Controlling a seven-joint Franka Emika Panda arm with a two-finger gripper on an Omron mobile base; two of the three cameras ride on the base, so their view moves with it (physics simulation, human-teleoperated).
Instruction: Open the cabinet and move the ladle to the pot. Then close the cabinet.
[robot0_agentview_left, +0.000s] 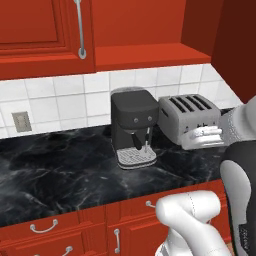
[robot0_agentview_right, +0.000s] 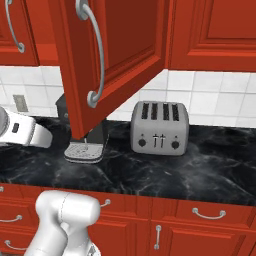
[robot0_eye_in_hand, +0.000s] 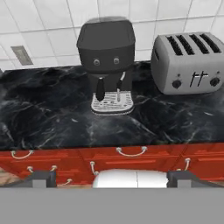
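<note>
on the wall at the counter's (robot0_agentview_left: 60, 170) left end, a grey outlet (robot0_agentview_left: 21, 121) on white tiles. above it, cabinet (robot0_agentview_left: 40, 35) with a silver bar handle (robot0_agentview_left: 80, 30); from the left base view that door looks shut. from the right base view, one cabinet door (robot0_agentview_right: 115, 55) stands swung out over the counter, its long handle (robot0_agentview_right: 95, 60) toward the camera, hiding the top of the coffee machine (robot0_agentview_left: 132, 125). so step one, opening, looks done, as far as can be judged.

midway along the counter, against the back wall, the black coffee machine with its drip tray (robot0_eye_in_hand: 112, 103); just beside it on the right, near but apart, a silver four-slot toaster (robot0_agentview_right: 160, 127). along the counter's front edge, low red drawers (robot0_eye_in_hand: 131, 157) with curved pulls.

no ladle and no pot to be made out on this stretch of counter; inside of the open cabinet hidden by the door, so cannot tell where the ladle lies. likely still to do: find and grasp the ladle, carry it to the pot, close the door.

gripper (robot0_eye_in_hand: 112, 178) held back off the counter's front edge, looking down at the coffee machine: finger (robot0_eye_in_hand: 41, 177) tips spread wide, released, grasping nothing.
</note>
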